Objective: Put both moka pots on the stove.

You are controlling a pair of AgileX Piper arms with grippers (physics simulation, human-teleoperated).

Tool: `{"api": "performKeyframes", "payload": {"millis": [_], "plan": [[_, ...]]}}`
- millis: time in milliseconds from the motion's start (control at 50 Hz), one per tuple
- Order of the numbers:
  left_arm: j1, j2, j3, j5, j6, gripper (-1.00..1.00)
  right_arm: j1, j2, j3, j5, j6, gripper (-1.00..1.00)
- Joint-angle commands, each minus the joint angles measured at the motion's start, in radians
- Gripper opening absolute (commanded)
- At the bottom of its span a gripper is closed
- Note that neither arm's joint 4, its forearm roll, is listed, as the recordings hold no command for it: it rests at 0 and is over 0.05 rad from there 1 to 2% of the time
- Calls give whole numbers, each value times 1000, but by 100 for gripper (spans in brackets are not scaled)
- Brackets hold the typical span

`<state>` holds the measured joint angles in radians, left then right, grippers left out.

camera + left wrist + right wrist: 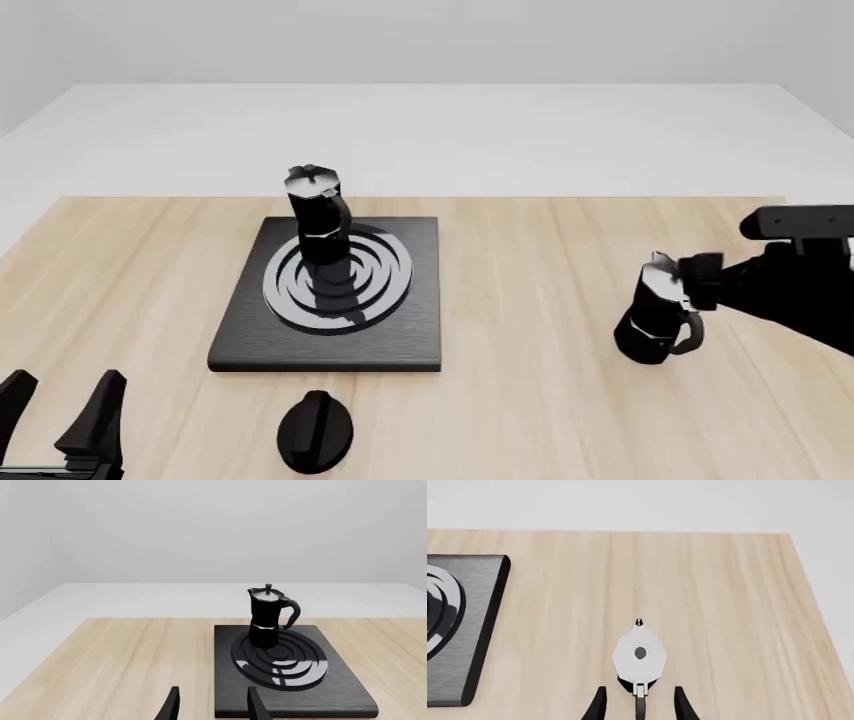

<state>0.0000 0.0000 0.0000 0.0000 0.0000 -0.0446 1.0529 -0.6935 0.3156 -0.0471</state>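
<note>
Nearest me, at about seven o'clock on the table (561,300), the left gripper (63,402) hangs released and empty with its jaws spread, though only its finger ends show and the arm behind is cut off. The black oval knob (316,431) lies just this side of the stove (400,340). Out at three o'clock the second moka pot (654,320) stands on bare wood well apart from the stove, so I'd call the job half done. The right gripper (639,704) straddles that pot's handle, unclenched as far as I can judge, with the front view too dark to confirm. Farthest off, at eleven o'clock, the first moka pot (318,225) stands upright on the ring burner (340,275).
</note>
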Motion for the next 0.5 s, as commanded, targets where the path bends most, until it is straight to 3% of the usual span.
{"api": "performKeyframes", "payload": {"millis": [20,500], "plan": [[0,0,0,0,0,100,-1,47,24,-41,3,100],[0,0,0,0,0,100,-8,124,50,-109,-4,100]]}}
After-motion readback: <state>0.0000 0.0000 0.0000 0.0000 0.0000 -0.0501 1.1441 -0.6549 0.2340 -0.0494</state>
